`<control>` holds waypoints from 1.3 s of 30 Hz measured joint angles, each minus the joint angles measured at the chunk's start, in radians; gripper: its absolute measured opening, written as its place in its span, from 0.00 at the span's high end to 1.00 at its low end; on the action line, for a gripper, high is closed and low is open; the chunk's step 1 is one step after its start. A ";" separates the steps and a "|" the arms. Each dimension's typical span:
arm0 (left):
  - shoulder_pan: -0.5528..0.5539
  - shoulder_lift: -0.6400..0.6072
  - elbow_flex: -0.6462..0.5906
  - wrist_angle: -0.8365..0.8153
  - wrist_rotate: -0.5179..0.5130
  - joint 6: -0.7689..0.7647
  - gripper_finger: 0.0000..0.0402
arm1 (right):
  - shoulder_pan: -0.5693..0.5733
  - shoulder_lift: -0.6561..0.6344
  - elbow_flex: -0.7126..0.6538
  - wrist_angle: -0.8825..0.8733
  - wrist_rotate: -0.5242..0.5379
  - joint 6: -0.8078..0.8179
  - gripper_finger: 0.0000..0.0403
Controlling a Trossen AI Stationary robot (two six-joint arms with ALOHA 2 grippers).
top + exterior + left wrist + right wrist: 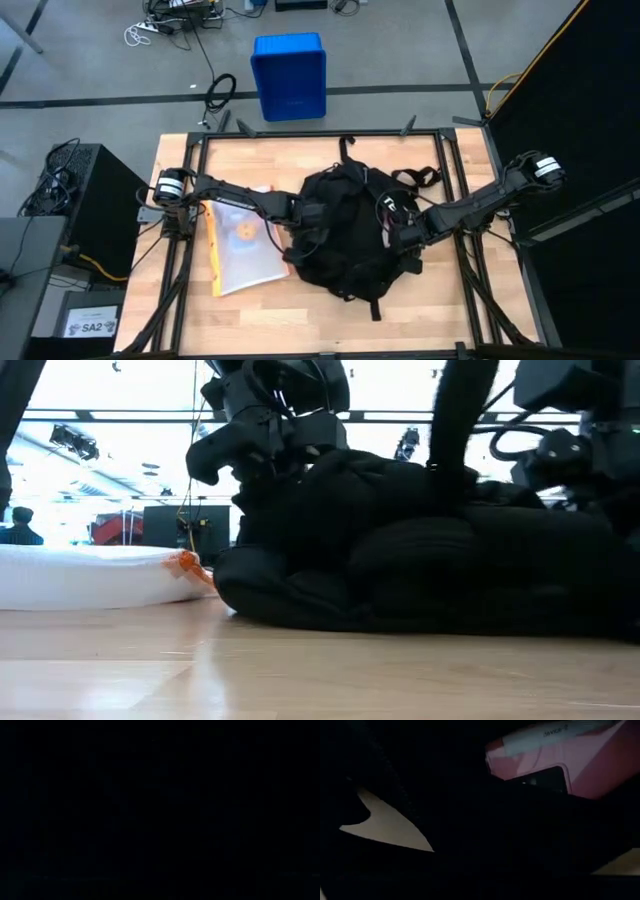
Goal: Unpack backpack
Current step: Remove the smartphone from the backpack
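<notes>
High view: backpack (345, 232) lying on worktop (300, 320); left gripper (312, 216) and right gripper (398, 232) pressing into it, finger state indiscernible.

left arm (240, 200): dark, jointed | right arm (480, 200): dark | shoulder ends: white-ringed | cables: black

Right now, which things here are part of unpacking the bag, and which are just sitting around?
Part of the job:
- backpack
- left claw, at the backpack's side
- right claw, at its other side
- pink box seen inside
- clear pouch on the table beside it

Just lying about:
- blue crate on the floor
</notes>
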 joint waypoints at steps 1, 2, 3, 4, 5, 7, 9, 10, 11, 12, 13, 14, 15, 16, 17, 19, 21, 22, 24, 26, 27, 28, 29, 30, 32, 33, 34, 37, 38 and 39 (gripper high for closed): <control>0.000 0.000 0.000 0.002 0.002 0.000 0.93 | 0.004 0.000 -0.006 0.001 0.006 0.004 0.84; 0.000 0.000 0.000 0.002 0.003 0.000 0.94 | 0.008 0.000 -0.013 0.002 0.008 0.006 0.84; 0.000 0.000 0.000 0.001 0.004 0.000 0.95 | 0.009 0.000 -0.019 0.003 0.010 0.008 0.84; 0.000 0.000 0.001 -0.004 0.004 -0.001 0.96 | 0.009 0.000 -0.024 0.005 0.010 0.015 0.84; 0.000 -0.003 0.006 -0.023 0.003 -0.001 0.96 | 0.009 0.000 -0.030 0.006 0.009 0.023 0.84; 0.000 -0.007 0.020 -0.055 -0.015 0.000 0.98 | 0.010 0.000 -0.040 0.005 0.003 0.030 0.84; 0.000 -0.016 0.044 -0.082 -0.049 0.001 0.99 | 0.009 0.000 -0.051 0.015 0.002 0.030 0.84; 0.001 -0.018 0.058 -0.092 -0.068 0.002 0.99 | 0.009 0.000 -0.054 0.019 0.003 0.030 0.84; 0.001 -0.024 0.077 -0.099 -0.086 0.007 1.00 | 0.009 0.000 -0.056 0.025 0.003 0.029 0.84; 0.002 -0.029 0.097 -0.098 -0.106 0.015 1.00 | 0.009 0.000 -0.058 0.035 0.004 0.027 0.84; 0.003 -0.033 0.116 -0.087 -0.127 0.033 1.00 | 0.009 0.000 -0.059 0.043 0.006 0.024 0.84; 0.003 -0.036 0.138 -0.064 -0.145 0.052 1.00 | 0.009 0.000 -0.059 0.048 0.006 0.022 0.84; 0.003 -0.039 0.158 -0.024 -0.155 0.061 1.00 | 0.009 0.000 -0.059 0.055 0.008 0.022 0.84; 0.005 -0.039 0.171 0.030 -0.156 0.079 1.00 | 0.009 0.000 -0.059 0.064 0.010 0.021 0.84; 0.005 -0.040 0.176 0.099 -0.154 0.101 1.00 | 0.009 0.000 -0.059 0.074 0.011 0.018 0.84; 0.006 -0.036 0.177 0.236 -0.111 0.155 1.00 | 0.009 0.000 -0.059 0.091 0.021 0.004 0.84; 0.008 -0.021 0.177 0.342 -0.053 0.201 1.00 | 0.010 0.000 -0.059 0.105 0.033 -0.005 0.85; 0.011 -0.010 0.177 0.381 -0.025 0.213 1.00 | 0.010 0.000 -0.059 0.111 0.039 -0.005 0.85; 0.021 0.025 0.177 0.448 0.024 0.215 1.00 | 0.009 0.000 -0.059 0.119 0.056 -0.006 0.85; 0.030 0.069 0.177 0.485 0.051 0.212 1.00 | 0.008 0.000 -0.059 0.129 0.082 -0.005 0.85; 0.033 0.091 0.177 0.504 0.056 0.210 1.00 | 0.008 0.000 -0.059 0.139 0.098 -0.005 0.85; 0.036 0.116 0.176 0.517 0.056 0.210 1.00 | 0.008 0.000 -0.059 0.155 0.114 -0.006 0.85; 0.037 0.139 0.176 0.526 0.057 0.209 1.00 | 0.007 0.000 -0.059 0.177 0.129 -0.008 0.85; 0.037 0.159 0.175 0.533 0.057 0.209 1.00 | 0.005 0.000 -0.059 0.205 0.143 -0.010 0.85; 0.039 0.198 0.175 0.558 0.060 0.211 1.00 | -0.002 0.000 -0.059 0.262 0.153 -0.027 0.85; 0.040 0.213 0.175 0.578 0.061 0.212 1.00 | -0.006 0.000 -0.059 0.289 0.153 -0.037 0.85; 0.041 0.226 0.175 0.601 0.061 0.211 1.00 | -0.013 0.000 -0.059 0.318 0.151 -0.047 0.85; 0.042 0.262 0.175 0.685 0.061 0.211 1.00 | -0.028 0.000 -0.059 0.378 0.143 -0.079 0.85; 0.043 0.271 0.175 0.717 0.061 0.209 1.00 | -0.032 0.000 -0.059 0.387 0.140 -0.086 0.85; 0.042 0.281 0.175 0.746 0.061 0.203 1.00 | -0.037 0.000 -0.059 0.391 0.137 -0.089 0.85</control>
